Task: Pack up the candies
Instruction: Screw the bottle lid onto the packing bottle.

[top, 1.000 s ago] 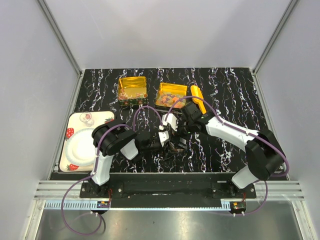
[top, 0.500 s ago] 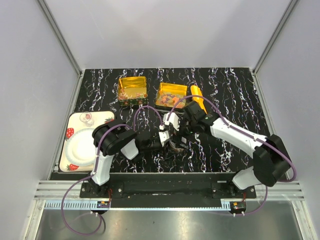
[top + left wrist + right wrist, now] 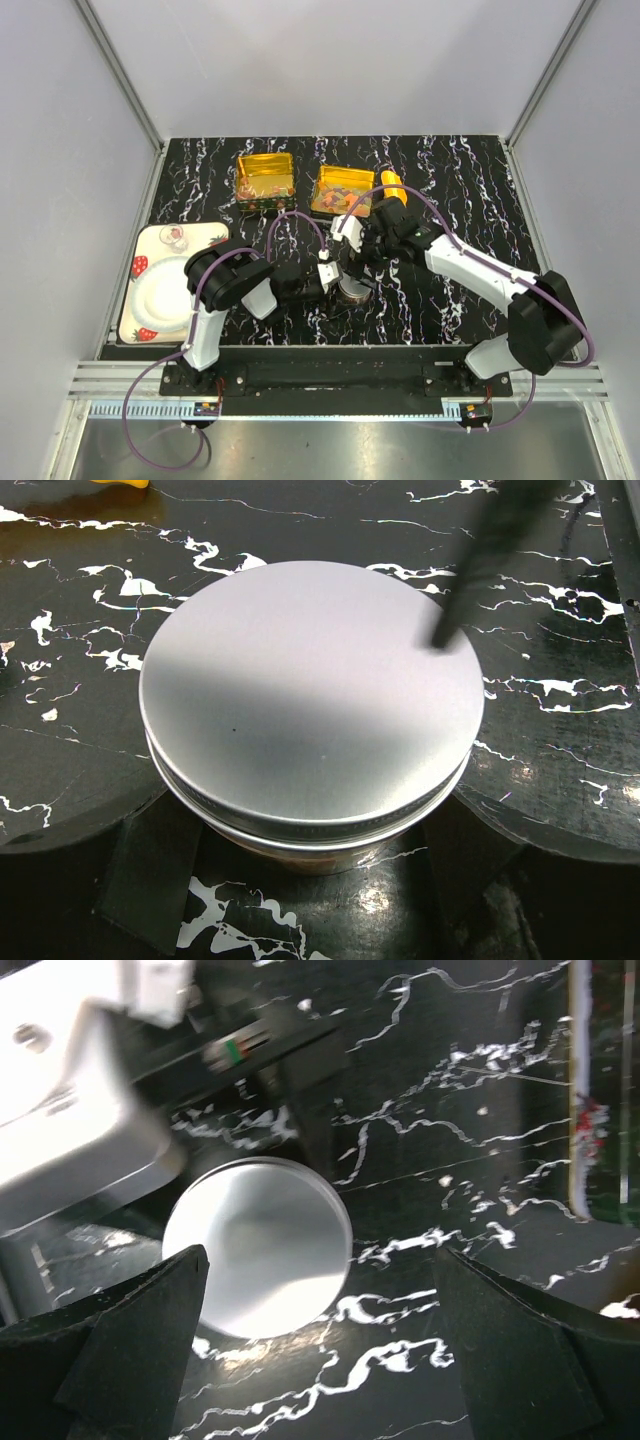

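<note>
Between the jaws of the left tool, spread wide, a lidded round tin sits clamped on the bench. Right tool hangs above it, jaws fully apart, holding nothing. Candies lie in two gold tins just beyond the right tool.

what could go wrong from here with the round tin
1. The left pincer grips the round tin low down; whether its lid is seated isn't clear, so a lift might shed it.
2. The right pincer hangs open right over that tin, near the left arm: the arms might clash.
3. The open gold tin of candies sits beside the right arm, which might knock it.
</note>
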Motion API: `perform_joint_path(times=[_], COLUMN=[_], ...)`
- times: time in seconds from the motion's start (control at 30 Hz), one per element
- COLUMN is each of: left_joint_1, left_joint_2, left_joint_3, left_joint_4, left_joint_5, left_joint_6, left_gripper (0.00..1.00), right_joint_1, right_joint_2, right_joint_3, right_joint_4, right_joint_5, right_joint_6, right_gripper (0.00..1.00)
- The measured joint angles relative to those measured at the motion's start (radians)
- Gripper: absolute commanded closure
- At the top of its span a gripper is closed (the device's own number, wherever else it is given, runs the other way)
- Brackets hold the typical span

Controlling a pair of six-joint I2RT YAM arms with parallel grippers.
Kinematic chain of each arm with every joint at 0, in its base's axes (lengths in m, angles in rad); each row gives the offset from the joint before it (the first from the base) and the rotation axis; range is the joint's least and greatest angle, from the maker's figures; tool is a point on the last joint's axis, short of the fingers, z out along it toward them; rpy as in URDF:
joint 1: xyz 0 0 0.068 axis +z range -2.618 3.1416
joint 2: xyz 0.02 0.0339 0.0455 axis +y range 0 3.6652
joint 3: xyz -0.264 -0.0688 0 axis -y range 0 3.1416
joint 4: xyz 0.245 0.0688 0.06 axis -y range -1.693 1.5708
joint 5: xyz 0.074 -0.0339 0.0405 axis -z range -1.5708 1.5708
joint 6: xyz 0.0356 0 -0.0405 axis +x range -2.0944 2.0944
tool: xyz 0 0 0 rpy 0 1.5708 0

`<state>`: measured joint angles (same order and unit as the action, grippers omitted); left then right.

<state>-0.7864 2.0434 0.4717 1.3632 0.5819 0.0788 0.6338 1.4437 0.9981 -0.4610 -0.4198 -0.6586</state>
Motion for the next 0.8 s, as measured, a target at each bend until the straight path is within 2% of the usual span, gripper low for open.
perform_joint_path(times=[0.5,0.8], left_joint_1=[0.0,0.002], left_joint_2=[0.0,0.0], left_joint_3=[0.0,0.0], left_joint_4=[0.0,-0.001], left_joint_5=[0.003,0.006], left_joint_6=[0.006,0.007], left_gripper=[0.18,0.18], right_joint_1=[0.002,0.026], right_joint_2=[0.064,0.072], right_joint_3=[-0.018,-0.016], right_joint_4=[0.1,0.126], right_joint_5=[0.065,0.08], right_joint_6=[0.028,0.029], right_gripper=[0.04,0.01])
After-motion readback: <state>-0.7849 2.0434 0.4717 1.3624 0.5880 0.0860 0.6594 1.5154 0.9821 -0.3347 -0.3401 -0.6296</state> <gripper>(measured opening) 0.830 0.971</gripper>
